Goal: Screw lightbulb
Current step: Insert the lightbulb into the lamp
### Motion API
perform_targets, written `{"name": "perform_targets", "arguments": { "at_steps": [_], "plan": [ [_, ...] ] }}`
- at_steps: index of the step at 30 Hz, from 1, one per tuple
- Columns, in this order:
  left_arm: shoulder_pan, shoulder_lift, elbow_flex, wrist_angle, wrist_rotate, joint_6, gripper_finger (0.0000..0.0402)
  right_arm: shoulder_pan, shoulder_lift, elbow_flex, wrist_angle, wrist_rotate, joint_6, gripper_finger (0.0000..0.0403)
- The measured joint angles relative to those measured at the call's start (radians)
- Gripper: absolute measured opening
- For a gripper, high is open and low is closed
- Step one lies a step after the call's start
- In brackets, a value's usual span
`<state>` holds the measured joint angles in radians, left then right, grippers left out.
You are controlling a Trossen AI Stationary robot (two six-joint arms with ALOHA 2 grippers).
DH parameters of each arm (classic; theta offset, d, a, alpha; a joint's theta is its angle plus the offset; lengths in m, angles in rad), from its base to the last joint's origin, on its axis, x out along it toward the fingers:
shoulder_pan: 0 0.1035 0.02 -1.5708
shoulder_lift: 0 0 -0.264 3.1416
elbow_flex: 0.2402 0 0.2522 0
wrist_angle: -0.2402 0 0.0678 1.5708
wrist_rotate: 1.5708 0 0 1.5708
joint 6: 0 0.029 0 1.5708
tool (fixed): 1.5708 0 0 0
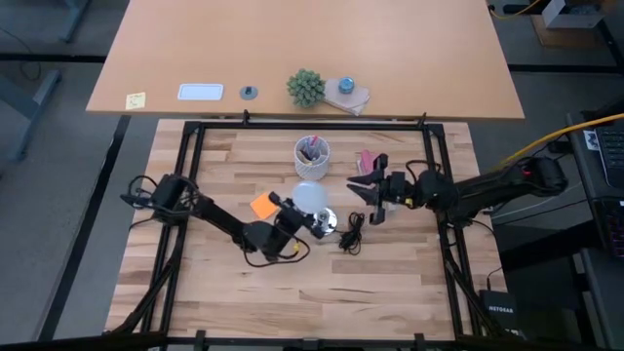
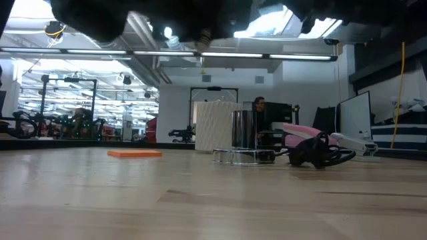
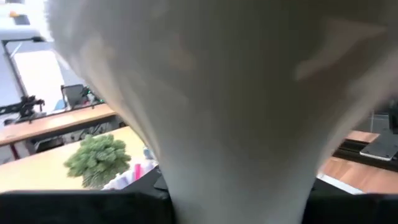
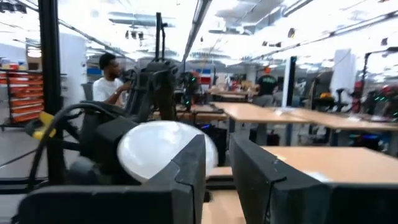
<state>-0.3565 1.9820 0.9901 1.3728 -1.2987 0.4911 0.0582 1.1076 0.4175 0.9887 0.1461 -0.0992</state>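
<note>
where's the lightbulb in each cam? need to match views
High view: lightbulb at table centre, in the left gripper, above the silvery fitting.
Low view: not visible; the arms are dark shapes along the top edge.
Left wrist view: the lightbulb fills most of the frame.
Right wrist view: white dome at centre left, behind that arm's own fingers.
Shared landmark: small green plant.

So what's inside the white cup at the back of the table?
The high view looks down into the cup and shows a few pens, dark and pinkish, leaning inside. The cup's wall hides how far down they reach, and the low view shows only its ribbed outside.
</note>
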Motion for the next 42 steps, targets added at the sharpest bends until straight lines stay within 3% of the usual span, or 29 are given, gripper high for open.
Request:
{"name": "perform_targets", "arguments": {
  "at_steps": [12, 21, 26, 36, 42],
  "plan": [
    [-0.049, -0.060, -0.001, 0.001, -0.151, 0.000, 0.0135, 0.000, -0.074, 0.002, -0.118, 0.166, -0.051, 0.0076],
    [-0.012, -0.060, -0.001, -0.004, -0.168, -0.019, 0.0125, 0.000, -0.078, 0.002, -0.135, 0.186, -0.071, 0.0076],
    [0.011, -0.060, -0.001, -0.085, -0.168, -0.099, 0.0133, 0.000, -0.078, 0.002, -0.168, 0.187, -0.071, 0.0076],
    [0.018, -0.060, -0.002, -0.540, -0.154, -0.601, 0.0127, 0.000, -0.078, 0.002, -0.200, 0.187, -0.071, 0.0076],
    [0.023, -0.060, -0.002, -0.849, 0.003, -0.983, 0.0138, 0.000, -0.078, 0.002, -0.205, 0.187, -0.071, 0.0076]
  ]
}}
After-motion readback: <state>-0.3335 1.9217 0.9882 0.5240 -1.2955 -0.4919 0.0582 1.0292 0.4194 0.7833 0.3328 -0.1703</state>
